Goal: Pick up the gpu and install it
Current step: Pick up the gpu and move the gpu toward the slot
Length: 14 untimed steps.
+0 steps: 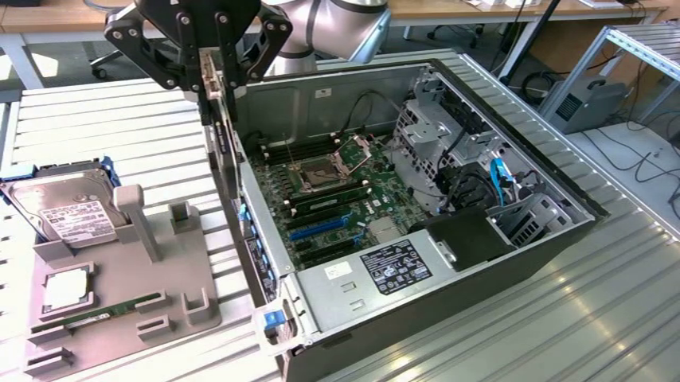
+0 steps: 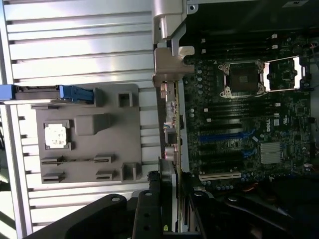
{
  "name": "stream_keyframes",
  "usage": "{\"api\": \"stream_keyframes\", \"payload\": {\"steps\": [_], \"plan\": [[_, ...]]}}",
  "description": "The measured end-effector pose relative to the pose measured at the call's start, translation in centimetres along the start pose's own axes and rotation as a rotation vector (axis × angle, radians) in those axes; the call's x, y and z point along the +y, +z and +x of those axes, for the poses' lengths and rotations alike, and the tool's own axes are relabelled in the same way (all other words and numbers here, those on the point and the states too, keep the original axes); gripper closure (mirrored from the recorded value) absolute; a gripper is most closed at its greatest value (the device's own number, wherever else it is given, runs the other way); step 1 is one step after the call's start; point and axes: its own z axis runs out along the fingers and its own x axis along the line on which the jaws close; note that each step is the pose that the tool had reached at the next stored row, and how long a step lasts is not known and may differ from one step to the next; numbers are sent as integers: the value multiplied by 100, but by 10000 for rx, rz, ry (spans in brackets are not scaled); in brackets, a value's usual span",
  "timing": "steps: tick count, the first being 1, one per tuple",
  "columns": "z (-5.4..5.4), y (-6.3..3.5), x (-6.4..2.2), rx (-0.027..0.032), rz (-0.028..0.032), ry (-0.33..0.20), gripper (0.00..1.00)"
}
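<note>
Surface [image 1: 531,334]: one, of ribbed metal slats, pale and bare at the near corner on the exterior view's right.

Room: wood-topped desks [image 1: 64,16] along the back, one metal frame [image 1: 638,48] on the exterior view's right, one grey box [image 1: 584,99] on the floor beside it, and loose cables [image 1: 638,159] on the floor.

Computer case [image 1: 552,239]: one, lying on its side with the panel off. Inside are one motherboard [image 1: 330,199] with one open processor socket [image 1: 318,173], one labelled power supply [image 1: 393,267] and one blue cable [image 1: 498,179].

Grey tray [image 1: 117,318]: one, just beside the case on the exterior view's left. It carries one hard drive [image 1: 64,211] in a blue holder, one processor chip [image 1: 66,290] and one memory stick [image 1: 101,312].

My pincer [image 1: 212,73]: one, black, above the case wall nearest the tray, and pinching the gpu at its upper end.

Gpu [image 1: 220,135]: one, hanging upright and edge-on from my pincer. It runs down along that case wall, between the tray and the motherboard, with its silver bracket towards the tray side. It is not seated in any slot. Whether its lower end touches the wall I cannot tell. The wrist view has the same card [image 2: 168,124] edge-on, with the tray to one side and the motherboard to the other.
</note>
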Motion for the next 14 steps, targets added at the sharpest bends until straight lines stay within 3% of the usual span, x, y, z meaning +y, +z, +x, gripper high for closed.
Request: {"api": "stream_keyframes", "payload": {"steps": [14], "plan": [[-117,3,9,1,0,0,73]]}}
